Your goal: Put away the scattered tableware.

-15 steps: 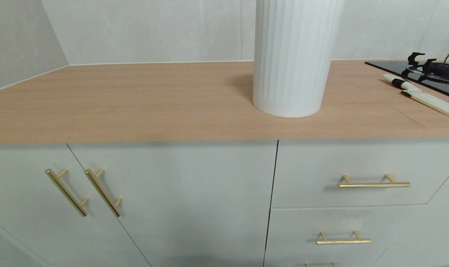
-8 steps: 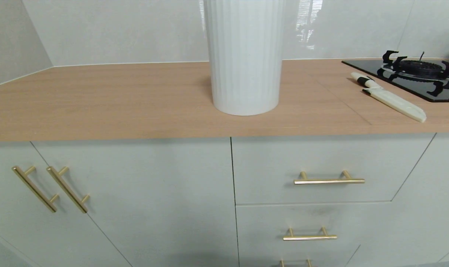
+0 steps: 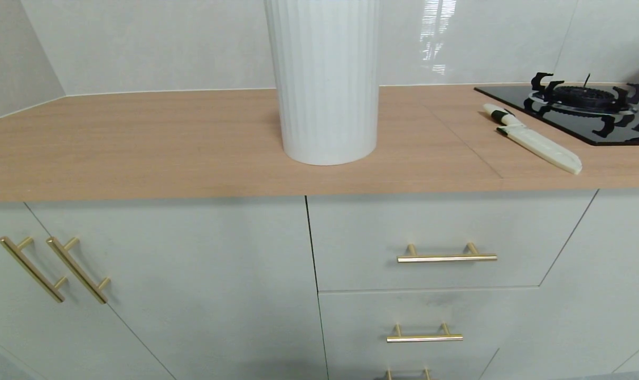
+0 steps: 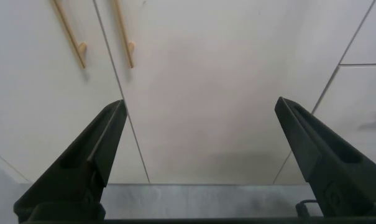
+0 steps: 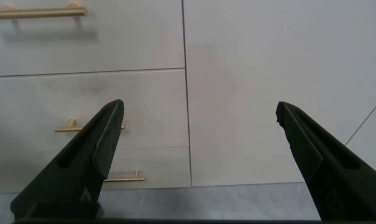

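Note:
A white-handled knife with a pale blade (image 3: pixel 533 139) lies on the wooden countertop (image 3: pixel 140 148) at the right, beside the black hob. A tall white ribbed container (image 3: pixel 326 79) stands near the counter's middle. My left gripper (image 4: pixel 200 112) is open low in front of the pale cabinet doors, with nothing between its fingers (image 4: pixel 91 155). My right gripper (image 5: pixel 200 115) is open too, facing the drawer fronts with nothing held.
A black gas hob (image 3: pixel 578 108) with a burner grate sits at the counter's right end. Below are cabinet doors with gold handles (image 3: pixel 76 269) on the left and drawers with gold handles (image 3: pixel 446 257) on the right. A tiled wall backs the counter.
The whole head view has shifted left, so the camera has moved sideways to the right: more of the hob and the whole knife now show. Nothing on the counter has moved.

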